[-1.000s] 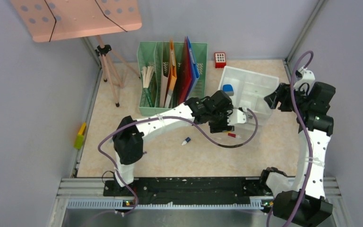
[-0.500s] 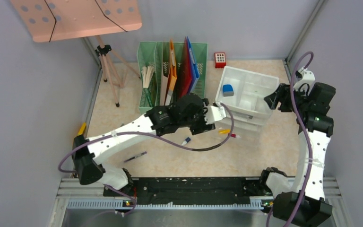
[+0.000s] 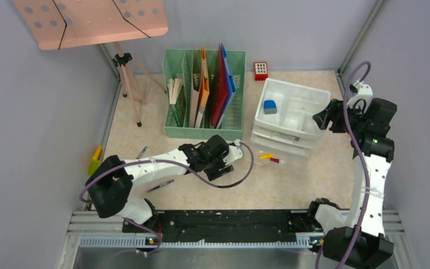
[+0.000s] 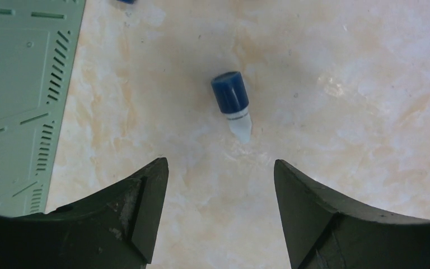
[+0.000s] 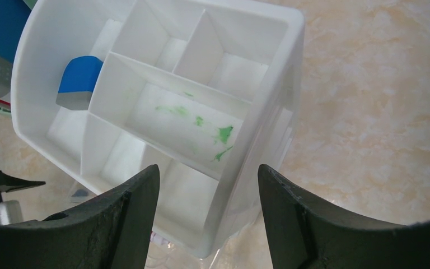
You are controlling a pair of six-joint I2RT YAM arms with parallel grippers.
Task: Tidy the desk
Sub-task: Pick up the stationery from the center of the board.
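Beige marbled surface (image 3: 313,179): one; flat, squarish, grey walls on three sides, rail along front edge.
Vial (image 4: 232,106): one; clear tapered plastic, blue cap, lying flat, mid-front.
Left jaws: apart, empty, hovering over vial.
Right jaws: apart, empty, above tray at right edge.
Tray (image 5: 291,67): one; white plastic, divided, green smears in one cell; front part in full view.
Block (image 5: 78,78): one; blue over grey, back-left cell.
Rack (image 3: 179,131): one; green slotted plastic, back edge; contents partly hidden.
Dark pens (image 3: 160,185): two, front-left; detail too small.
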